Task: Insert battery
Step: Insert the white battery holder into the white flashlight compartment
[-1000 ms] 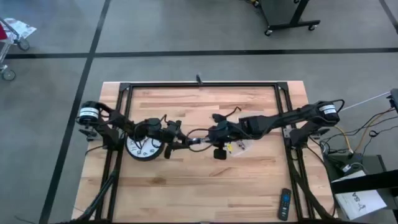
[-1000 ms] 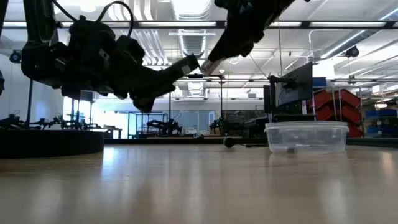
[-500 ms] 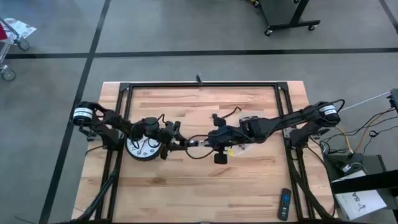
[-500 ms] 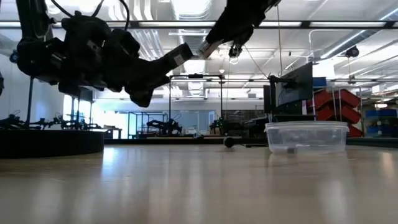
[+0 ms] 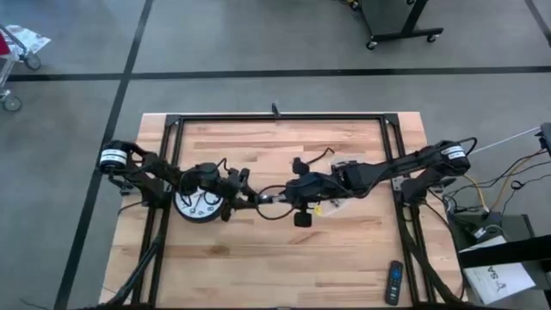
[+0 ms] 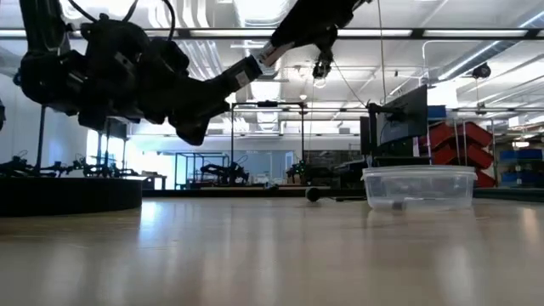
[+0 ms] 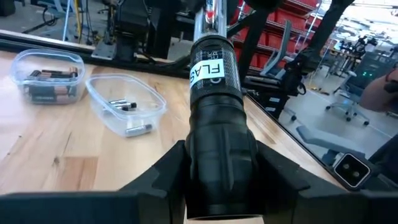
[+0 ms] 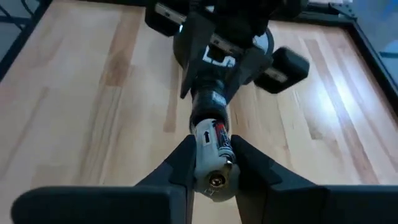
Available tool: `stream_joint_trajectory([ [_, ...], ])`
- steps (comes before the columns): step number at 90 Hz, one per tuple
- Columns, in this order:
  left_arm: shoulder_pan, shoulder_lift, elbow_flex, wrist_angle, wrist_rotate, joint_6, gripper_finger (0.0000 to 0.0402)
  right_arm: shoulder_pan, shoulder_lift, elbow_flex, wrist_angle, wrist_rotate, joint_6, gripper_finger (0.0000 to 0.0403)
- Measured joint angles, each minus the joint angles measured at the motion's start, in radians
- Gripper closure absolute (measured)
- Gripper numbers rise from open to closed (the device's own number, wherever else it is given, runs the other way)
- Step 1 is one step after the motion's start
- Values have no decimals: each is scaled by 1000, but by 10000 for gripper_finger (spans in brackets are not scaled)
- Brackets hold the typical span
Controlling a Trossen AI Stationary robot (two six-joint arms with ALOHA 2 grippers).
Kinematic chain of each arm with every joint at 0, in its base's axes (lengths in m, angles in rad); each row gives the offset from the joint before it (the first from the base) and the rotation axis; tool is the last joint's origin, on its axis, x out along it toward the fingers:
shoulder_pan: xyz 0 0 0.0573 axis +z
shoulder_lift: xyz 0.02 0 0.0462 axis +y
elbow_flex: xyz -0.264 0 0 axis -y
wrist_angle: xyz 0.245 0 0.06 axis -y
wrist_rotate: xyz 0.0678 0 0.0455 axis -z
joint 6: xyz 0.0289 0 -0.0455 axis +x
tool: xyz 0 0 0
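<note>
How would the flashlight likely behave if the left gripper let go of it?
The flashlight is a rigid black cylinder, so on the table it would probably roll. It looks solid, likely heavyish. The right gripper, clamped on its battery carrier, might briefly hold it.

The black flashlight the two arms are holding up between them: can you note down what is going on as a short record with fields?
Item held: black cylindrical flashlight with a white label
Left pincer: shut on the flashlight body
Right pincer: shut on a silver battery holder at the flashlight's end
Height: both raised above the wooden table
Nearby: round white wall clock, clear plastic tub of batteries
</note>
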Motion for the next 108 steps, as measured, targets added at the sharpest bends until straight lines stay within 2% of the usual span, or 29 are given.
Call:
stream_joint_trajectory([
  [60, -6, -1, 22, 11, -23, 30, 280, 24, -1, 0, 26, 3, -2, 343],
  [108, -6, -5, 24, 32, -34, 29, 280, 25, -17, 0, 17, 53, -24, 349],
])
